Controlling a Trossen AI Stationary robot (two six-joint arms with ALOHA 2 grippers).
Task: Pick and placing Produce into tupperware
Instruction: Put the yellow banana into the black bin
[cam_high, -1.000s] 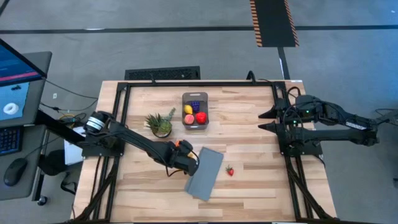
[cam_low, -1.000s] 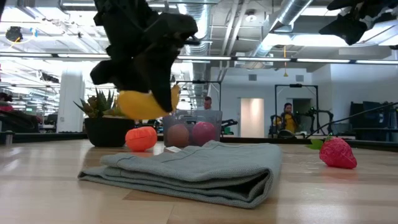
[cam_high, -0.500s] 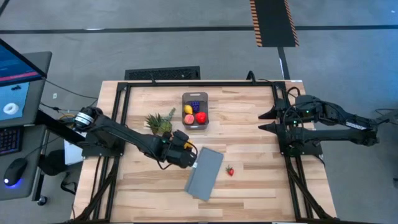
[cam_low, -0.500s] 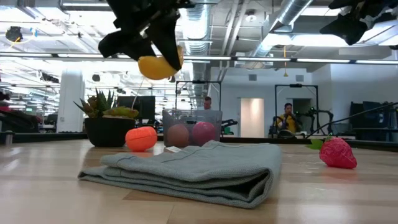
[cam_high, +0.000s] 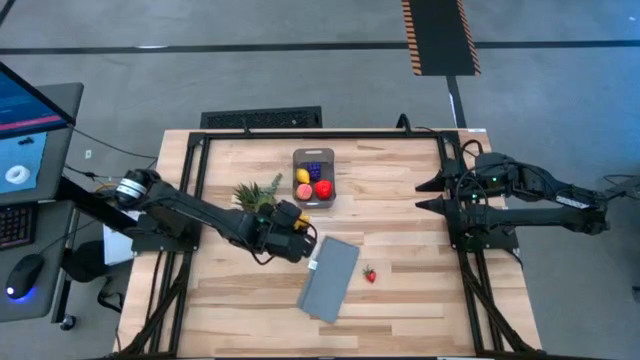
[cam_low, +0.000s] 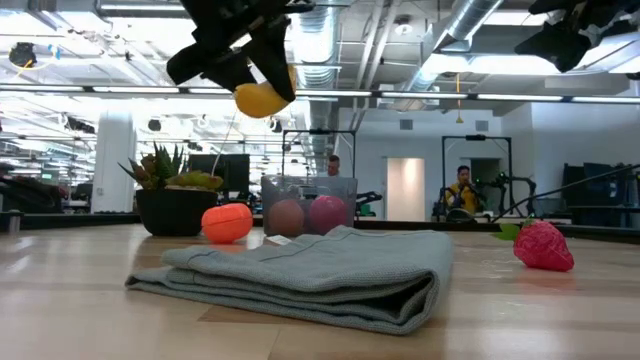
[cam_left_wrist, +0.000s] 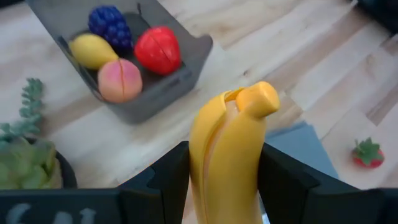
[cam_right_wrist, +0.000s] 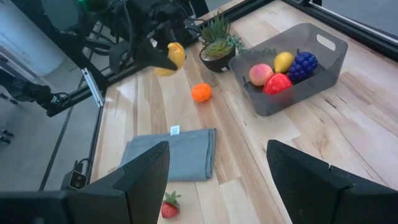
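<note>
My left gripper (cam_high: 298, 236) is shut on a yellow banana (cam_left_wrist: 227, 155) and hangs in the air between the grey cloth (cam_high: 330, 277) and the tupperware (cam_high: 314, 178). The tub stands on the table and holds a lemon (cam_left_wrist: 91, 50), purple grapes (cam_left_wrist: 112, 22), a peach (cam_left_wrist: 119, 79) and a red fruit (cam_left_wrist: 158, 50). An orange (cam_right_wrist: 201, 92) and a strawberry (cam_high: 370, 274) lie on the table. At the table's right edge my right gripper (cam_high: 430, 193) stays open, with nothing between its fingers. My left gripper pinches the banana's two sides (cam_left_wrist: 199, 168) between its two fingers (cam_left_wrist: 171, 177). The banana lies along the fingers, and its tip (cam_left_wrist: 258, 99) sticks out past them. The fingers slant downward toward the tub. The banana (cam_low: 262, 97) is lifted well clear of the table.
A potted spiky plant (cam_high: 257, 197) stands on the table left of the tub, close to my left arm. The folded grey cloth lies near the table's middle, with the strawberry to its right. Bare wood lies between the tub and my right gripper.
My left gripper has risen and moved toward the table's far edge, nearer the tub, tipping less steeply downward. The banana has gone up with it, from just above the cloth to high above the table. It stays shut on the banana.
</note>
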